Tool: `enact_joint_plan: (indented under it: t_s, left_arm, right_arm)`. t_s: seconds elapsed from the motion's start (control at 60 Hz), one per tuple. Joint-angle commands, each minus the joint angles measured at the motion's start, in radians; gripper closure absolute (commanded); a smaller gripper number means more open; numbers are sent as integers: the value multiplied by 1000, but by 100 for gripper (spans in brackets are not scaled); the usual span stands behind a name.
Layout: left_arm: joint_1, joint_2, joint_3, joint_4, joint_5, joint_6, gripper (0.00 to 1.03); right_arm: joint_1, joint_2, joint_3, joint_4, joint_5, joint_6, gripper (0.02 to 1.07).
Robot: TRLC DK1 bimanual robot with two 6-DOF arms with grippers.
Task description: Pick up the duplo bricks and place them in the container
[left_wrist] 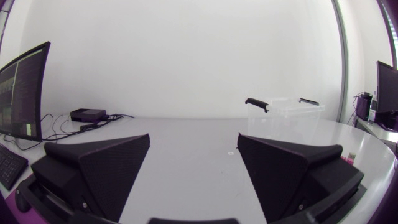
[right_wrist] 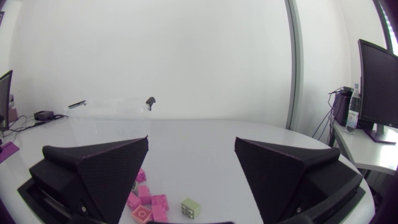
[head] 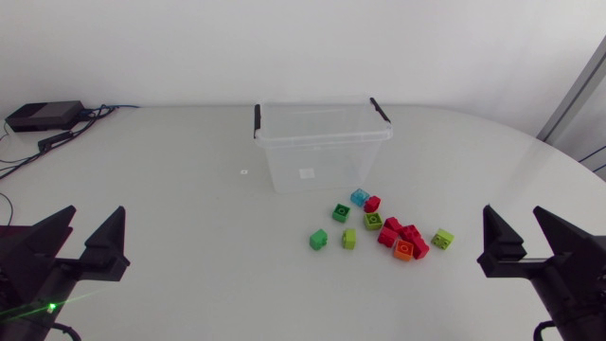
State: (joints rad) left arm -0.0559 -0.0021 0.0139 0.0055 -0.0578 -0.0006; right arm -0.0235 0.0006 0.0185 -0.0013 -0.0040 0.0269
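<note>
**Clerk:** Duplo bricks, location?

**Keeper:** Listing left to right. First, left claw: fingers wide, holding nothing. Next, container: clear, black handles, middle of table; one small white label, print unreadable. Duplo bricks: red, green, blue, orange, loose on the table just in front of the container toward its right, all outside it. Last, right claw: wide, holding nothing.

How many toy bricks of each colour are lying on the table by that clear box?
Green bricks, all shades: 5
Red bricks: about 5, bunched tight
Blue brick: 1
Orange brick: 1
Total: about 12
</note>
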Motion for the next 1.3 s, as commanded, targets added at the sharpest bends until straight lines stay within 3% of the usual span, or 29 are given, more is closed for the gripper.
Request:
enact_joint_plan:
  t_s: [0.0,0.25,0.4,0.717,0.85,1.067,1.167,1.283]
  left_arm:
    - [-7,-12,-12,1,3,-16,5]
    - [-16,51,75,4,3,-12,6]
    - [-47,306,204,33,3,-15,5]
    - [-174,895,538,31,9,2,6]
    - [-226,1122,693,-73,13,94,9]
    - [-325,1423,890,-219,12,131,12]
    - [-420,1522,966,-308,12,154,11]
    - [-535,1602,1014,-354,12,272,11]
  right_arm:
    - [13,-8,-20,0,-5,33,6]
    - [0,-4,5,34,7,38,7]
    - [0,38,46,35,7,38,7]
    - [-44,472,242,87,4,36,7]
    - [-93,627,308,86,-1,33,7]
    - [-194,860,359,63,-37,39,7]
    - [-277,949,408,-16,-134,31,7]
    - [-328,1016,443,-85,-228,-13,7]
